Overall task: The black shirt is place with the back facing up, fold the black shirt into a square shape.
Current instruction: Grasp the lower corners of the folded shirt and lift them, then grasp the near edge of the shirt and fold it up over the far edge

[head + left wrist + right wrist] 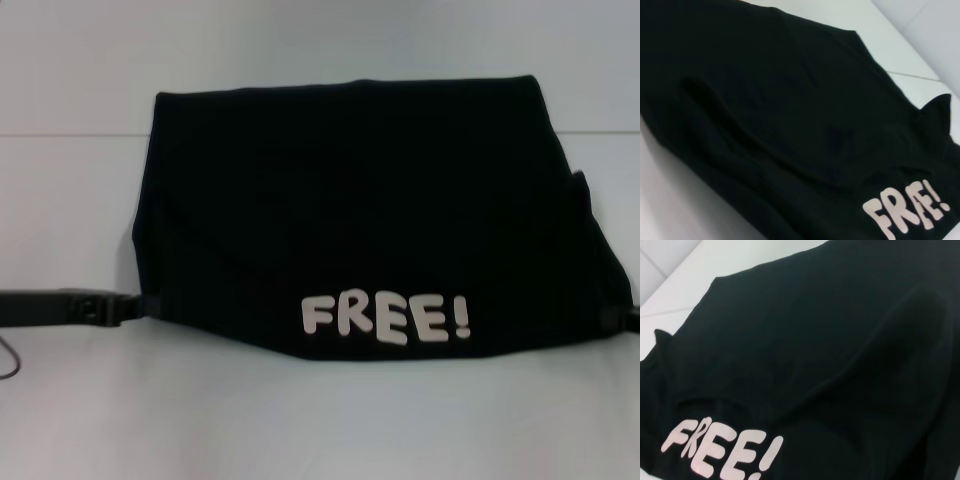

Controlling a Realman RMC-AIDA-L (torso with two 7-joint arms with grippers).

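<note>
The black shirt [350, 200] lies folded across the middle of the white table, with a white "FREE!" print [385, 318] facing up at its near edge. That near edge sags in the middle between its two corners. My left gripper [135, 304] is at the near left corner, shut on the cloth. Only a sliver of my right gripper [630, 318] shows at the near right corner. Both wrist views are filled with the black shirt [790, 125] [830, 355] and its print; neither shows any fingers.
The white table [320, 430] stretches around the shirt, with bare surface in front of it and to the left. A seam line [70, 135] crosses the surface at the back. A thin dark cable [10, 362] loops by the left arm.
</note>
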